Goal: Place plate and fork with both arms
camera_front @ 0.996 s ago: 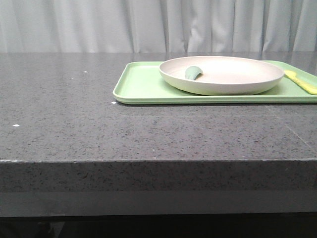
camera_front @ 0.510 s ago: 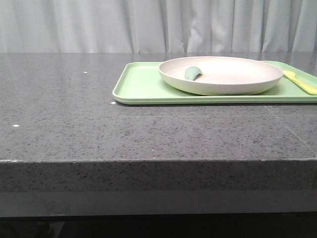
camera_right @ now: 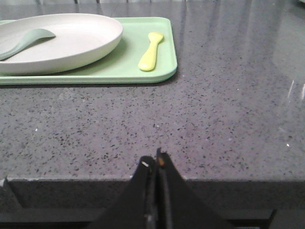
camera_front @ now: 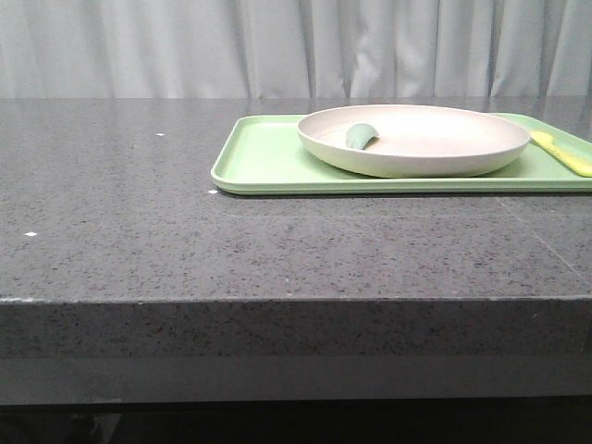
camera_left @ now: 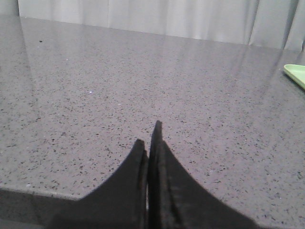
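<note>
A cream-white plate (camera_front: 435,148) (camera_right: 71,45) rests on a light-green tray (camera_front: 264,157) (camera_right: 143,76) at the back right of the dark speckled table. A teal spoon-like utensil (camera_front: 361,136) (camera_right: 24,40) lies inside the plate. The pale-yellow fork (camera_front: 561,153) (camera_right: 151,51) lies on the tray beside the plate. My left gripper (camera_left: 148,136) is shut with nothing in it, over bare table well to the left of the tray. My right gripper (camera_right: 155,160) is shut and holds nothing, low at the table's front edge, short of the tray.
The table's front edge (camera_front: 296,299) runs across the front view. A grey curtain (camera_front: 296,46) hangs behind the table. Only a corner of the tray (camera_left: 296,74) shows in the left wrist view.
</note>
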Motion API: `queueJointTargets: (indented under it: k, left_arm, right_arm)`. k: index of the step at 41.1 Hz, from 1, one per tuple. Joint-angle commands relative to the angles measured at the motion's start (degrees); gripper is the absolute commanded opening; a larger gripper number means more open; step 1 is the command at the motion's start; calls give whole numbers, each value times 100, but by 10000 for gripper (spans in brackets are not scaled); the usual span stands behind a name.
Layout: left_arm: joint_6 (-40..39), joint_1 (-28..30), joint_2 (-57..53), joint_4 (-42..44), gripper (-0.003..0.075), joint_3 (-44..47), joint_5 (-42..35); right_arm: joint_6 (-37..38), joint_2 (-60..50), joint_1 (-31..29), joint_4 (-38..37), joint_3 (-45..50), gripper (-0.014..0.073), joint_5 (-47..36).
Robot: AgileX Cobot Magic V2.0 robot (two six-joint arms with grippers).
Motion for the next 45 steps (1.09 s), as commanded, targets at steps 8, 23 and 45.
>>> queueJointTargets:
  k: [8,23,45]
  left_arm:
    - [-52,-3,-112,-50,-18,17,-442]
    - [-52,-3,-112,-50,-18,17,-442]
    - [-52,-3,-112,-50,-18,17,-442]
  right_arm:
    - [-49,-96,-29,32,1,-68,-464]
    - [-49,-96,-29,32,1,-68,-464]
    - [-49,-96,-29,32,1,-68,-464]
